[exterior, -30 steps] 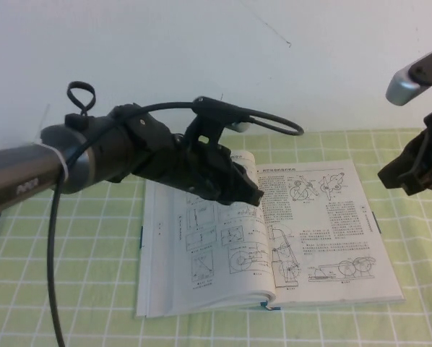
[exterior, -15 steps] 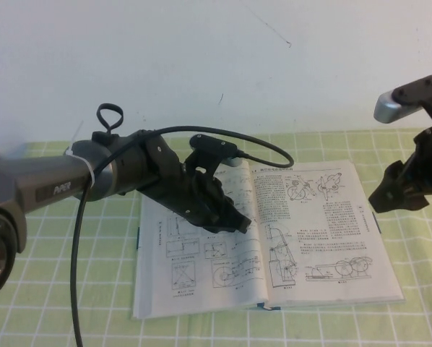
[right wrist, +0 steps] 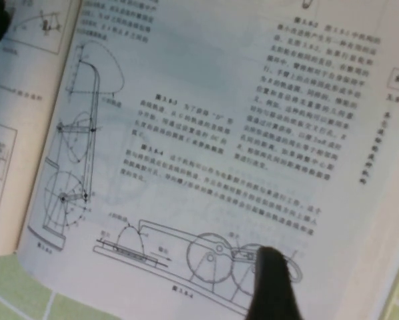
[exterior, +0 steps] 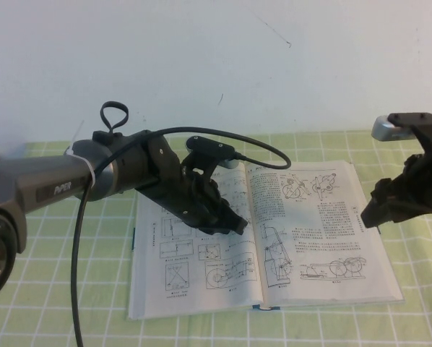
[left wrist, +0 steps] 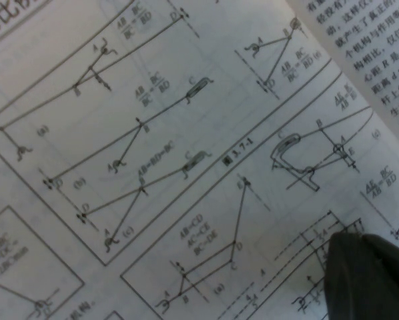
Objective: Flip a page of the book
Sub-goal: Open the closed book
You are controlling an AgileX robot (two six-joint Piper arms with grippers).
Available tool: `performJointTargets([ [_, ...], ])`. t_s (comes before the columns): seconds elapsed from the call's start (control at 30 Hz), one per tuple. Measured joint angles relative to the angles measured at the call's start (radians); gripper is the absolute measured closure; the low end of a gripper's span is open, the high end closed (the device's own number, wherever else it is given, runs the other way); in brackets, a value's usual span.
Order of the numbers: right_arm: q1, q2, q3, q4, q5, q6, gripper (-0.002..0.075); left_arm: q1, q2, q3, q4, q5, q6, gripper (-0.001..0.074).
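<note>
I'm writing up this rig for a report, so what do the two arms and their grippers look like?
The left arm is a grey tube with white lettering and a white band, ending in a black left gripper; a black cable loops over it. The right gripper is black too, under a silver-grey wrist camera.

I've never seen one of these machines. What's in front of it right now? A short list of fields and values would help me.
Surface: green checked cloth
Object: the book, lying open and flat, line drawings and text on both pages
Right-hand page: the page, lying flat, not lifted
Left gripper: left gripper, low over the book's left-hand page near the spine
Right gripper: right gripper, above the book's right edge
Page turn: not started yet
</note>
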Motion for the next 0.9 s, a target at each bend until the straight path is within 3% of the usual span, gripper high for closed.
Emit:
performJointTargets([
  [0.9,0.000,0.159,-0.002,0.149,-0.080,-0.136,0.0284,0.000,0.000,0.000,-0.029,0.001,-0.001,0.0738],
])
